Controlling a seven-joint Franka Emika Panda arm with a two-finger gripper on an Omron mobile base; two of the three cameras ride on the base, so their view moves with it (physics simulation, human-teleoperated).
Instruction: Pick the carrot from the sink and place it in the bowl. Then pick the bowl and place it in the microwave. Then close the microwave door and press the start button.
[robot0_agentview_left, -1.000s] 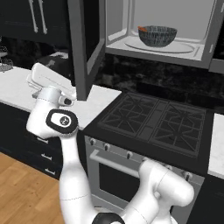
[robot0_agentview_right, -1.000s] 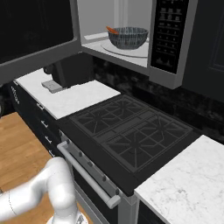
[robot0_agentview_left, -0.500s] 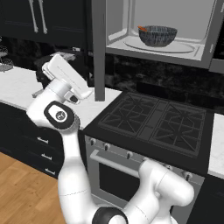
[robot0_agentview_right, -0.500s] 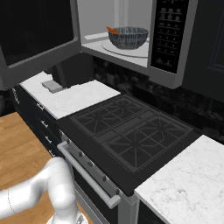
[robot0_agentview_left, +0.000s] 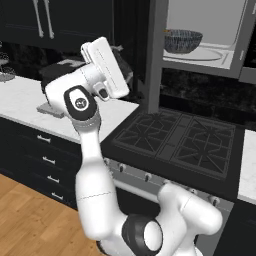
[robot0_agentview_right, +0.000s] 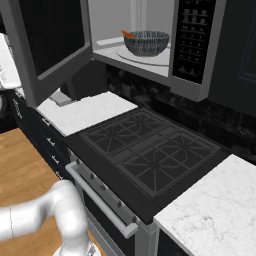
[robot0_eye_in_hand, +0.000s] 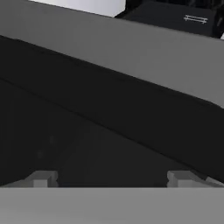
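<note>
Left base view: bowl (robot0_agentview_left: 182, 40) on the turntable inside the microwave (robot0_agentview_left: 235, 55), door (robot0_agentview_left: 155, 55) edge-on, partly swung; right base view: carrot (robot0_agentview_right: 128, 34) lying in the bowl, door ajar at left; hand view: gripper (robot0_eye_in_hand: 111, 178) with fingertips spread wide, holding nothing, close against the door's dark glass.

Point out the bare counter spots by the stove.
Free: the marble counter left of the stove, beyond the small grey object; also the marble corner to its right. The half-open microwave door overhangs the left patch.
</note>
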